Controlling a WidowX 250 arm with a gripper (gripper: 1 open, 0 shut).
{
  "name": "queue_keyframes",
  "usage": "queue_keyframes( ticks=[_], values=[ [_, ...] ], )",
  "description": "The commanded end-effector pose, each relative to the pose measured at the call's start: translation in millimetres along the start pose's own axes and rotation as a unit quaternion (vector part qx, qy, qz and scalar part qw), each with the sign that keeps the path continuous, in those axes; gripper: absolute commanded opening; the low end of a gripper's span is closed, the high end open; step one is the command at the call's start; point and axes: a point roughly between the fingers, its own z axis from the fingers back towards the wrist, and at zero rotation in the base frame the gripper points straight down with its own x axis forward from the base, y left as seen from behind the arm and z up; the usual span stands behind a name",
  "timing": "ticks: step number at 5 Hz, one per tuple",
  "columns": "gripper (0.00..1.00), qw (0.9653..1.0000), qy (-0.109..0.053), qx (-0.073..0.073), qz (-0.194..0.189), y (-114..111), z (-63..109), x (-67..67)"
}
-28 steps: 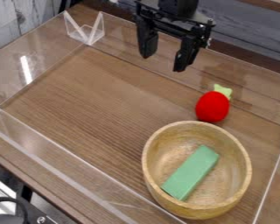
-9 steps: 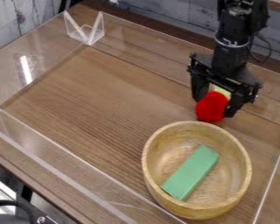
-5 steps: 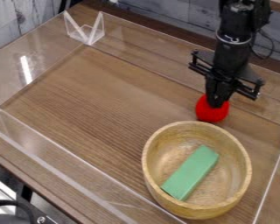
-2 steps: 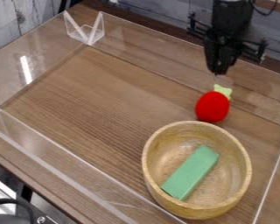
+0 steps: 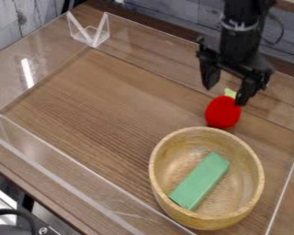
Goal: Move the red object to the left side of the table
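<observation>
The red object [image 5: 223, 112], a small strawberry-like toy with a pale green top, lies on the right side of the wood-grain table [image 5: 100, 101]. My gripper [image 5: 230, 87] hangs just above and behind it, pointing down, open, with nothing between its fingers. One black finger [image 5: 209, 78] stands left of the toy's top, the other to its right. The toy is not held.
A round wooden bowl [image 5: 157, 163] with a green block [image 5: 201, 181] in it sits at the front right, close to the toy. Clear acrylic walls [image 5: 63, 179] edge the table. A small clear folded stand [image 5: 88, 30] is at the far left corner.
A second ago the shut gripper was down on the red object. It then rose shut without the toy, and now its fingers have spread open over it. The toy stayed in place.
</observation>
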Motion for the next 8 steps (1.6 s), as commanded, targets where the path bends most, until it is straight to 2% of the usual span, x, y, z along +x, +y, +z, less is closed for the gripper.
queue_keyframes(
  ticks=[1, 2, 3, 4, 6, 7, 8],
  values=[
    [1.0, 0.9999, -0.015, 0.004, -0.006, 0, -3.0, 7.3],
    [1.0, 0.9999, -0.009, 0.006, -0.007, 0, -15.6, 9.4],
    [0.0, 1.0, -0.004, 0.007, -0.005, 0, -23.8, 10.2],
    [0.0, 1.0, -0.005, 0.005, -0.004, 1, -21.5, 10.0],
    [0.0, 0.9994, -0.036, -0.004, 0.002, 9, 15.6, 12.2],
    [0.0, 0.9977, -0.064, 0.002, 0.022, 26, 46.0, 13.1],
    [0.0, 0.9945, -0.081, 0.017, 0.065, 64, 69.5, 7.0]
  ],
)
